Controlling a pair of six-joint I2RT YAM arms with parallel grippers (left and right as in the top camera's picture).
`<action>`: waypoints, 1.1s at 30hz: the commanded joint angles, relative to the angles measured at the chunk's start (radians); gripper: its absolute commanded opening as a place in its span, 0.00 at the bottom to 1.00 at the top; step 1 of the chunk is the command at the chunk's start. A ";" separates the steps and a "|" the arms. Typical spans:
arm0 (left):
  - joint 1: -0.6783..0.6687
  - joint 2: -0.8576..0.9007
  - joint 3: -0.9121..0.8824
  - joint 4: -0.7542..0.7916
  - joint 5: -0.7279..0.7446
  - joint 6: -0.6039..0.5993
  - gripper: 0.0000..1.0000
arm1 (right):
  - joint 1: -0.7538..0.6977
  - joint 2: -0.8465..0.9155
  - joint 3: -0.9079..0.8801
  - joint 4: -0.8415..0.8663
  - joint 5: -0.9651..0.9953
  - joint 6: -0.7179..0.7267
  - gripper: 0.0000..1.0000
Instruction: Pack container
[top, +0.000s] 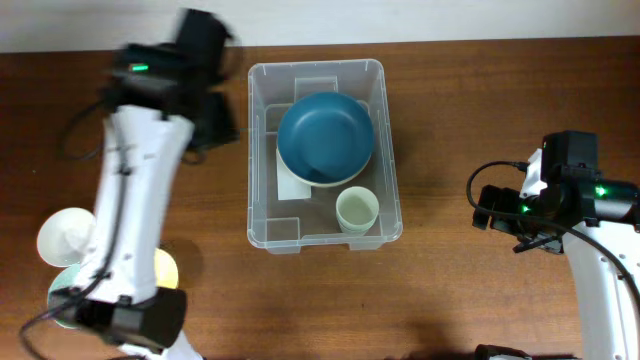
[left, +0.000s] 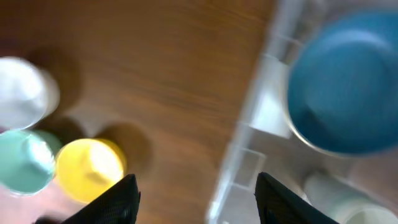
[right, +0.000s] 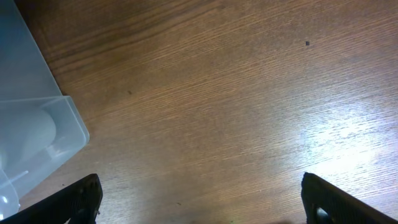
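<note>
Container (top: 256, 190), clear plastic, holding a blue bowl (top: 325, 135) and a pale cup (top: 357, 210), sits just right of the left gripper (left: 196, 202) and well left of the right gripper (right: 205, 199), each spread wide with nothing held.

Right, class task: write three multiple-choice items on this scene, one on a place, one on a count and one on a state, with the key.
1. Relative to the container, the pale green cup is: A behind it; B inside it; C left of it.
2. How many cups or bowls stand on the table left of the container? A one; B two; C three.
3. The right gripper is: A open and empty; B shut on a cup; C shut on the rim.

Key: 1 B, it stands within the walls next to the blue bowl. 2 C, a white one, a teal one and a yellow one. 3 A, its fingers are apart over bare wood.
</note>
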 joint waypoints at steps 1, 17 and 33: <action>0.098 -0.003 -0.048 -0.002 -0.010 -0.025 0.62 | -0.006 0.002 -0.004 0.000 -0.002 0.008 0.98; 0.311 -0.258 -0.689 0.174 0.009 -0.024 0.69 | -0.005 0.002 -0.005 0.007 -0.002 0.009 0.98; 0.377 -0.330 -1.322 0.686 0.113 -0.023 0.84 | -0.005 0.003 -0.007 0.000 -0.002 0.009 0.98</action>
